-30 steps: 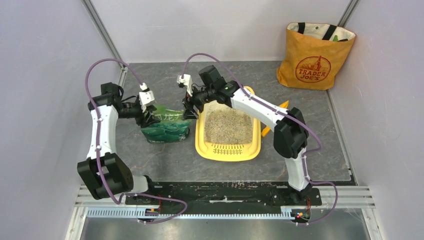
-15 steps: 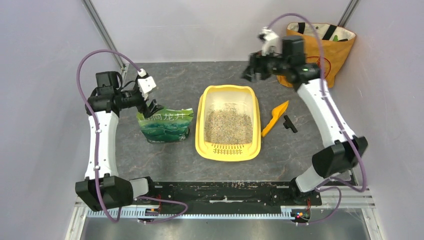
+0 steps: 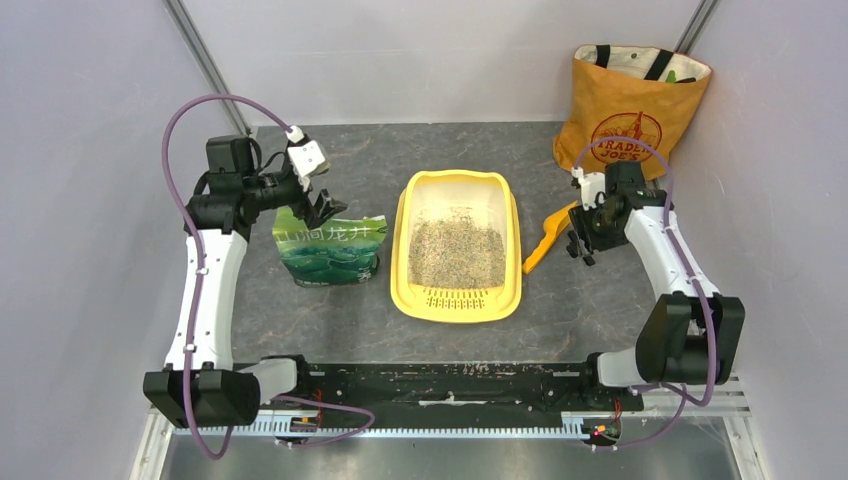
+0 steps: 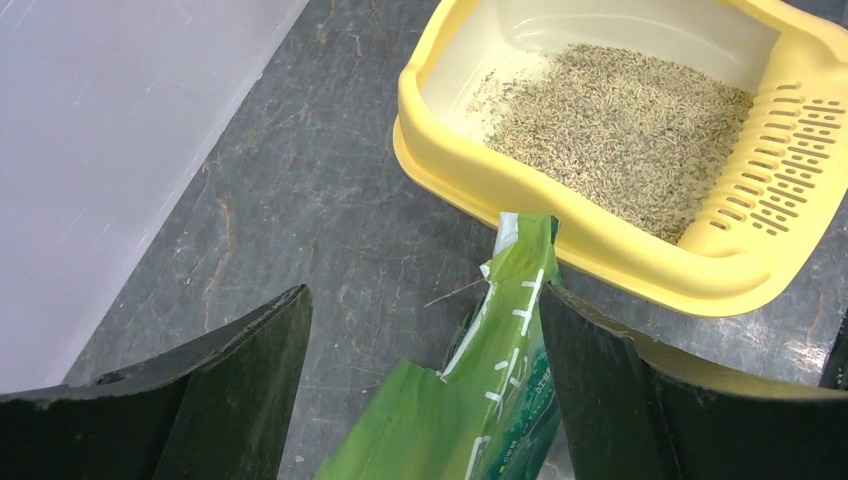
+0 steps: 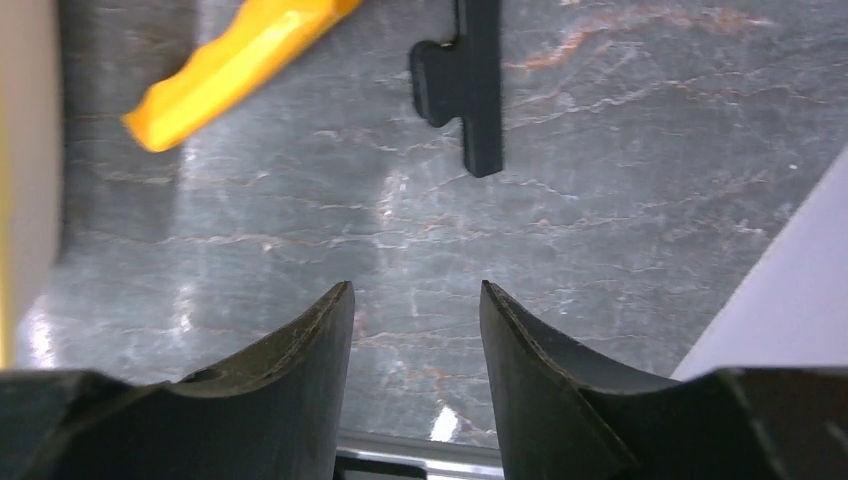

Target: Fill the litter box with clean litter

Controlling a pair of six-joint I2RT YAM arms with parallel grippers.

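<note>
The yellow litter box (image 3: 404,272) sits mid-table with its grate end nearest me. Grey-beige litter (image 3: 455,250) covers most of its floor. It also shows in the left wrist view (image 4: 470,175) with the litter (image 4: 620,120). The green litter bag (image 3: 330,252) stands left of the box. My left gripper (image 3: 322,208) is open above the bag's top edge. In the left wrist view the bag's torn top (image 4: 480,400) stands between the spread fingers (image 4: 425,300), close to the right one. My right gripper (image 3: 582,243) is open and empty, low over the floor right of the box (image 5: 415,290).
An orange-yellow scoop (image 3: 550,235) lies right of the box, and shows in the right wrist view (image 5: 235,65). A small black T-shaped piece (image 5: 470,80) lies beside it. An orange tote bag (image 3: 630,110) stands at the back right corner. Walls enclose the table.
My right arm left the bag and box corner, swung up to the back right, then came down beside the scoop. My left gripper shifted slightly right over the bag's top.
</note>
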